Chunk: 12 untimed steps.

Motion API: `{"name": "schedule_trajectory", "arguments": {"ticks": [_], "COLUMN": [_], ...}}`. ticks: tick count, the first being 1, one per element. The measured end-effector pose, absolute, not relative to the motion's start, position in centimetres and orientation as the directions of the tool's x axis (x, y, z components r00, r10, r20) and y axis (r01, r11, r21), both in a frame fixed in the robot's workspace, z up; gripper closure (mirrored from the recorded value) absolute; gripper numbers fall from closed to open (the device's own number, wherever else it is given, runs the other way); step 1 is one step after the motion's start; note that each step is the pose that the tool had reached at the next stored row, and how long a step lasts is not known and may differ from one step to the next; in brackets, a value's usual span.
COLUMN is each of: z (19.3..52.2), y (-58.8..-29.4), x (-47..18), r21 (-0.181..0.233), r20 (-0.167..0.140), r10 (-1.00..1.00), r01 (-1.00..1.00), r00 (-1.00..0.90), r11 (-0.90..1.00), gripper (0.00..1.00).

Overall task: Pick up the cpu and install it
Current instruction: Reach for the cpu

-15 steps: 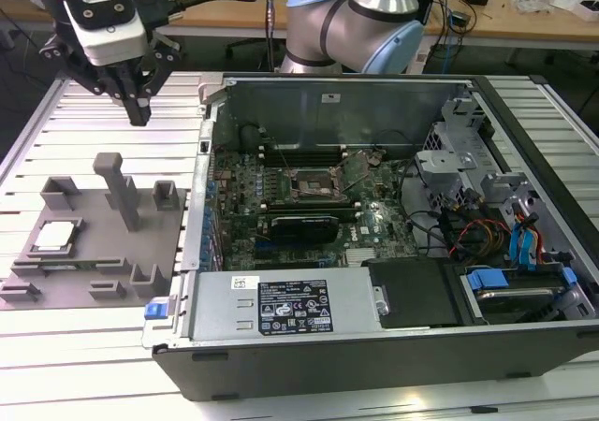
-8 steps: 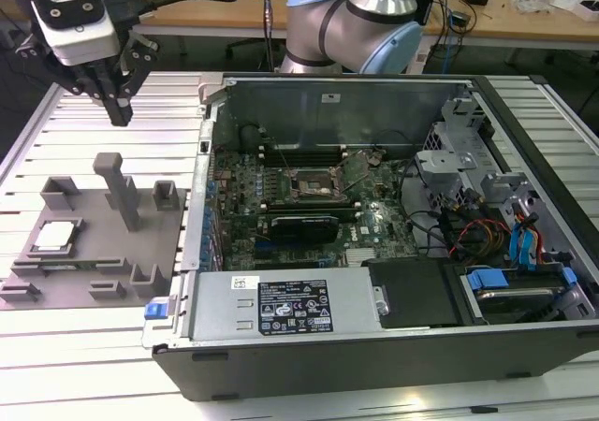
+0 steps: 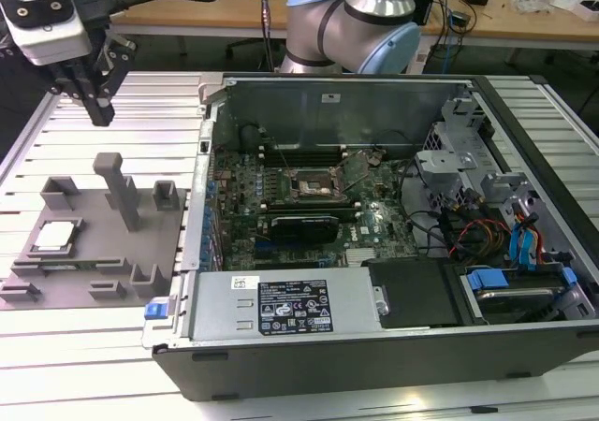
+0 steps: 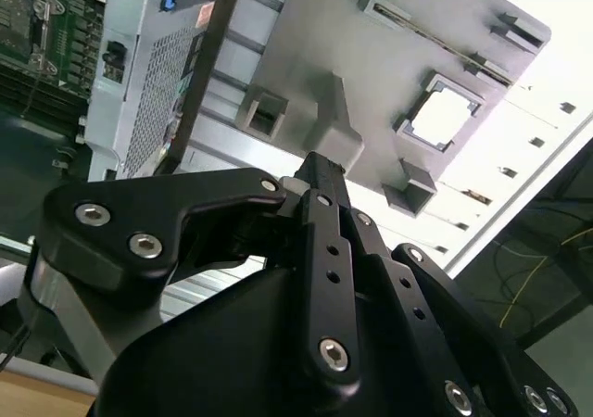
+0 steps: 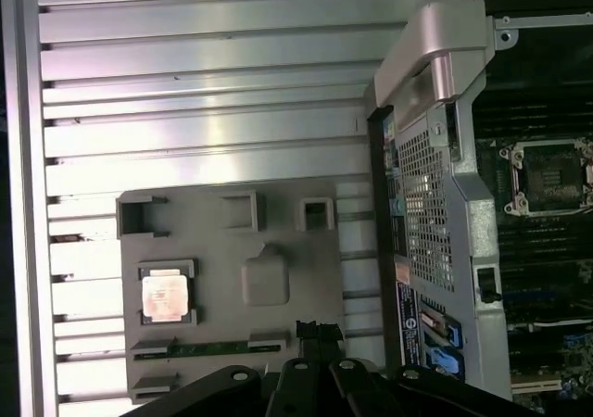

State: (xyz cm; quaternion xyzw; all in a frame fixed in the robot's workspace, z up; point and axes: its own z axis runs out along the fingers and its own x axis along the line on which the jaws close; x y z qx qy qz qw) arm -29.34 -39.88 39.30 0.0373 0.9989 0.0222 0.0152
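— Status?
— Small flat silvery-grey square cpu [image 3: 54, 237] lies in the grey plastic tray [image 3: 98, 253], at the exterior view's left. My tool [image 3: 100, 114] hangs clear of it, clenched, empty.
— Handling?
— Light, stiff, fragile, I reckon: pinch opposite edges.

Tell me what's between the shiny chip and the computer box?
A tall grey post stands between the cpu and the computer case, on the same grey holder plate, seen in the first wrist view.

An open dark metal computer case [image 3: 374, 370] lies on the ribbed aluminium worktop [image 3: 75, 346], its green motherboard [image 3: 379, 223] exposed; a grey plastic fixture plate [image 3: 98, 253] sits beside it.
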Motion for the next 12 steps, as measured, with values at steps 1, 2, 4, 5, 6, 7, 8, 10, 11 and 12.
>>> {"name": "schedule_trajectory", "arguments": {"ticks": [1,2,4,5,6,7,8,10,11,12], "z": [39.3,39.3,39.1,39.0,38.9,38.9,38.8,38.7,38.6,38.5], "y": [-39.9,-39.9,-39.9,-39.9,-39.9,-39.9,-39.9,-39.9,-39.9,-39.9], "x": [-29.6,-29.8,-30.3,-30.7,-31.0,-31.2,-31.3,-31.6,-31.9,-32.0], "r21": [0.045,0.045,0.046,0.045,0.046,0.046,0.045,0.046,0.046,0.046], "r20": [-0.029,-0.029,-0.029,-0.029,-0.029,-0.029,-0.029,-0.029,-0.029,-0.029], "r10": [0.075,0.075,0.075,0.075,0.075,0.075,0.075,0.075,0.075,0.075], "r01": [0.074,0.074,0.074,0.074,0.074,0.074,0.074,0.074,0.074,0.074], "r00": [-0.997,-0.997,-0.997,-0.997,-0.997,-0.997,-0.997,-0.997,-0.997,-0.997], "r11": [0.996,0.996,0.996,0.996,0.996,0.996,0.996,0.996,0.996,0.996], "gripper": [0.89,0.89,0.89,0.89,0.89,0.89,0.89,0.89,0.89,0.89]}}
